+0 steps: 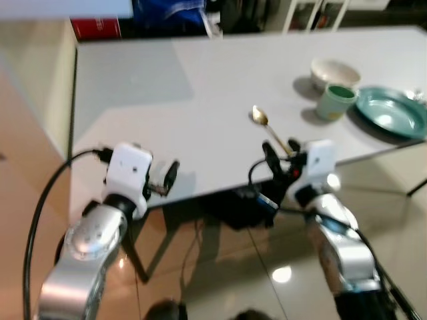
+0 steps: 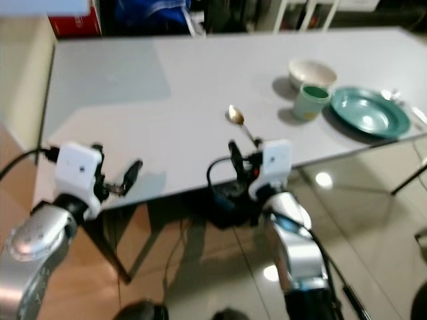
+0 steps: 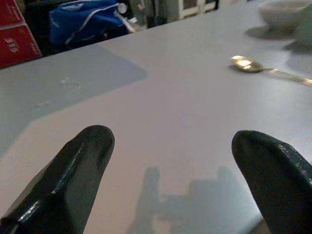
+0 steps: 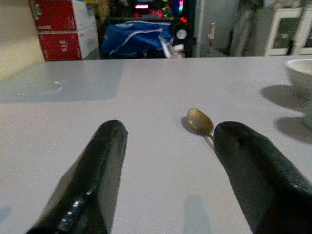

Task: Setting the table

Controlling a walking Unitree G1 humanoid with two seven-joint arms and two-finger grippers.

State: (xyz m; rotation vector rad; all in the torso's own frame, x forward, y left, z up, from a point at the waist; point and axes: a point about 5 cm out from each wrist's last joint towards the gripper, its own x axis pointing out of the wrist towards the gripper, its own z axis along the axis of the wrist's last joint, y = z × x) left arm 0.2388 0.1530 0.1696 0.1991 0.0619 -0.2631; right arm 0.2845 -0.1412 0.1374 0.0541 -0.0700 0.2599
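Spoon (image 1: pixel 269 129): it lies flat on the worktop (image 1: pixel 200 87), near the front edge, and nothing holds it.
Spoon look: golden metal, shiny, with a small oval bowl and a thin handle.
Long axis: the bowl end points away from the robot, the handle runs back toward the front edge, slanting to the robot's right.
Right tool (image 1: pixel 280 160): it is at the front edge, just before the handle end of the spoon. Its two black fingers (image 4: pixel 105 170) stand apart, with nothing between them.
Relation: in the right wrist view the spoon bowl shows in the gap just ahead, close to one finger. The handle seems to pass beside or under that finger; I cannot tell if they touch.
Left tool (image 1: pixel 167 179): it is at the front edge too, well apart from the spoon, on the robot's left. Its fingers (image 3: pixel 73 175) are spread wide and hold nothing.
Nearer arm: the right one, clearly.
Other things: a white bowl (image 1: pixel 335 72), a green cup (image 1: pixel 335 101) and a teal plate (image 1: pixel 391 112) stand together at the right side of the worktop.
Next move, my judgement: the right tool should leave the spoon on the worktop.
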